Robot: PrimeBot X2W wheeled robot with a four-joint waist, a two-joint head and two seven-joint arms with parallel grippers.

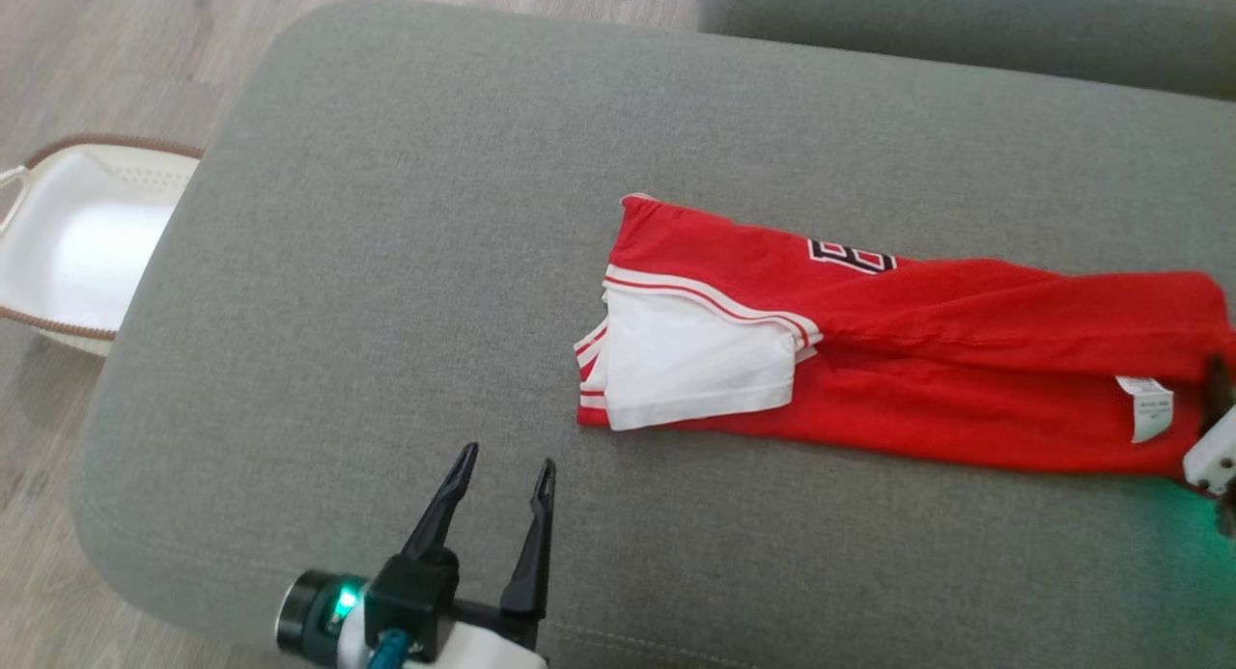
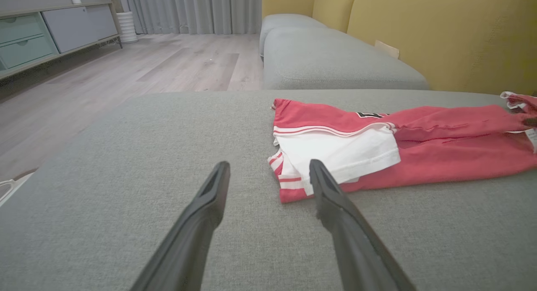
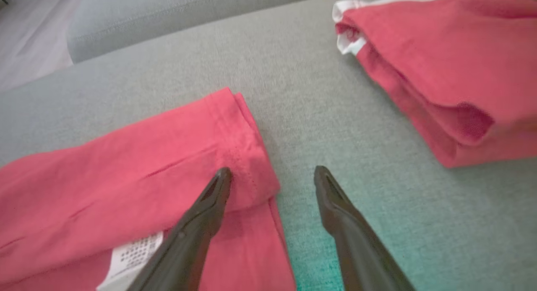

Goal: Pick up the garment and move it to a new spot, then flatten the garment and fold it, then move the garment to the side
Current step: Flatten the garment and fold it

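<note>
Red garment (image 1: 917, 360) is laid lengthwise-folded on the cushion (image 1: 386, 264), one end just ahead-right of the left claw (image 1: 507, 476), the other under the right claw (image 3: 272, 172), both held open and empty, likely staged for cross-folding.

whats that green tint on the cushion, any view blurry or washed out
Head view: green glow on the cushion at lower right. Right wrist view: same teal cast between the jaws; the far folded red cloth is soft. Left wrist view: the garment looks washed pink.
</note>
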